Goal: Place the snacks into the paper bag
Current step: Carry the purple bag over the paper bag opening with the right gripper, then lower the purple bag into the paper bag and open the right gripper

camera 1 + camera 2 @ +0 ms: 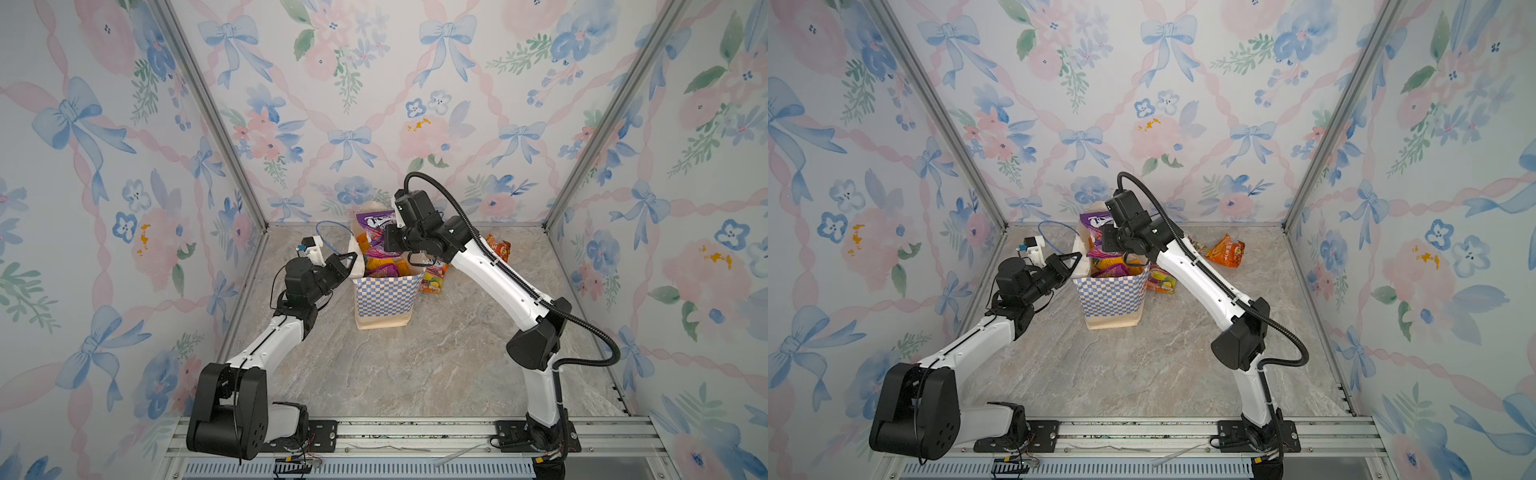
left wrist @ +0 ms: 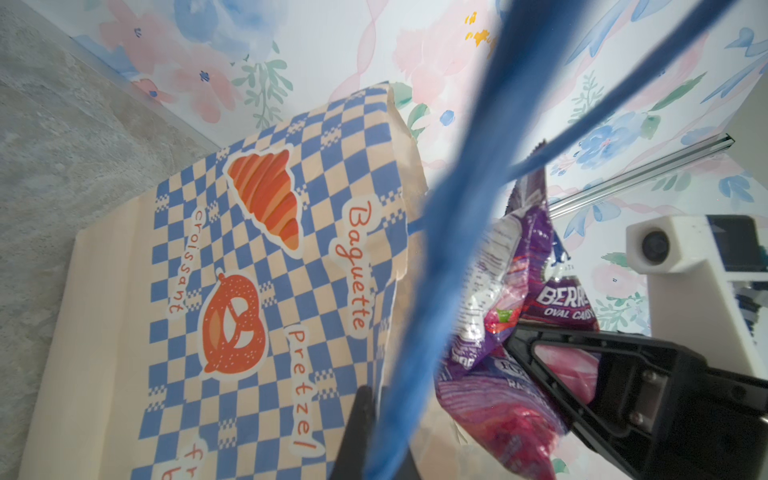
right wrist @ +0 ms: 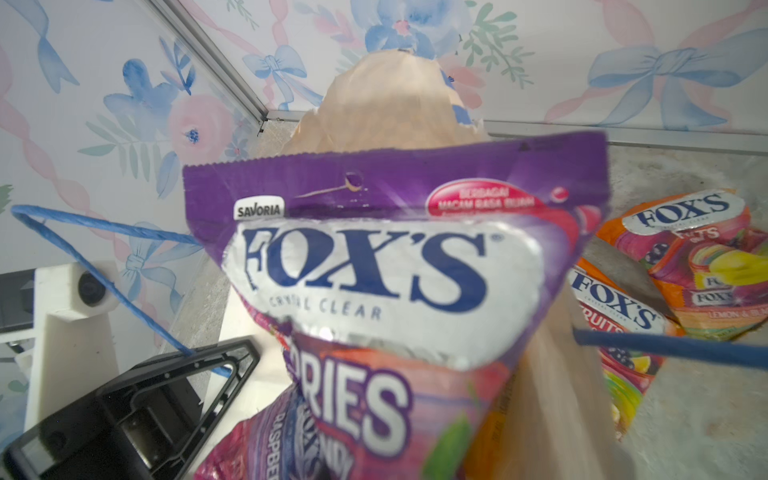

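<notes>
Nearest the right wrist camera stands the purple FOX'S packet (image 3: 374, 282), upright in the mouth of the paper bag (image 1: 384, 299), with its flat sealed header strip uppermost. The bag stands upright on the table (image 1: 415, 374), toward the back and near the middle. Several snacks (image 1: 382, 266) fill it to above the rim.

Left gripper (image 1: 351, 262): closed on the bag's left wall at the rim, just beside the root of the blue cord handle (image 2: 436, 249). Its judged function is to steady the bag and hold the mouth open.

Right gripper (image 1: 412, 257): closed and above the bag mouth, beside the upright purple packet. Whether it pinches a packet cannot be told, as the wrist hides the fingertips.

Outside the bag, on its right, lie an orange FOX'S packet (image 1: 434, 280) just beside the wall, a second orange packet (image 3: 685, 249) behind it, and an orange chip bag (image 1: 496, 247) farther back.

Handling, as a judgement:
- Packets are light, with glossy film that is likely slippery. The loose contents shift and the body bulges.
- Take hold at a flat sealed edge, not across the bulge.
- The chip bag is air-filled and crushable, so grip its end seam lightly.
- The bag paper is thin and creases or tears easily. Support it at the rim and avoid pulling on the cord.
</notes>
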{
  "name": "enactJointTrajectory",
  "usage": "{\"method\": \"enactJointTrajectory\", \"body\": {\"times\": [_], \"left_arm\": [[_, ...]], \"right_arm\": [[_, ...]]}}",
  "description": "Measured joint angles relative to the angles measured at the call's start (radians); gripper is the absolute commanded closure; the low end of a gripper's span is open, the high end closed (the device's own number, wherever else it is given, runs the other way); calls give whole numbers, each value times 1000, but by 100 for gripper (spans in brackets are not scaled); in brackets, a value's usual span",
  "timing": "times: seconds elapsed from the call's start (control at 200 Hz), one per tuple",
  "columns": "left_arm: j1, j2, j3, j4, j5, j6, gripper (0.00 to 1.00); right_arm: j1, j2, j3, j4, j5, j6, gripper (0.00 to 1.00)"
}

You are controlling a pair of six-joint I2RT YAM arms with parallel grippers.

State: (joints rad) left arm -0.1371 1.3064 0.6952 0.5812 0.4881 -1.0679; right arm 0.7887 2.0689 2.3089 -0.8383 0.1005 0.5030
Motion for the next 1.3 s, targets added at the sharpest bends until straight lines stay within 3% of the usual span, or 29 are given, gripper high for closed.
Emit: {"method": "enactJointTrajectory", "body": {"times": [0.51, 1.18, 1.3], "left_arm": [[0, 0, -24, 27, -11, -18, 100], [0, 0, -27, 35, -11, -18, 100], [0, -8, -41, 40, -12, -18, 100]], "right_arm": [[66, -83, -270, 11, 13, 93, 100], [77, -165, -289, -43, 26, 129, 100], [77, -153, -286, -48, 4, 134, 93]]}}
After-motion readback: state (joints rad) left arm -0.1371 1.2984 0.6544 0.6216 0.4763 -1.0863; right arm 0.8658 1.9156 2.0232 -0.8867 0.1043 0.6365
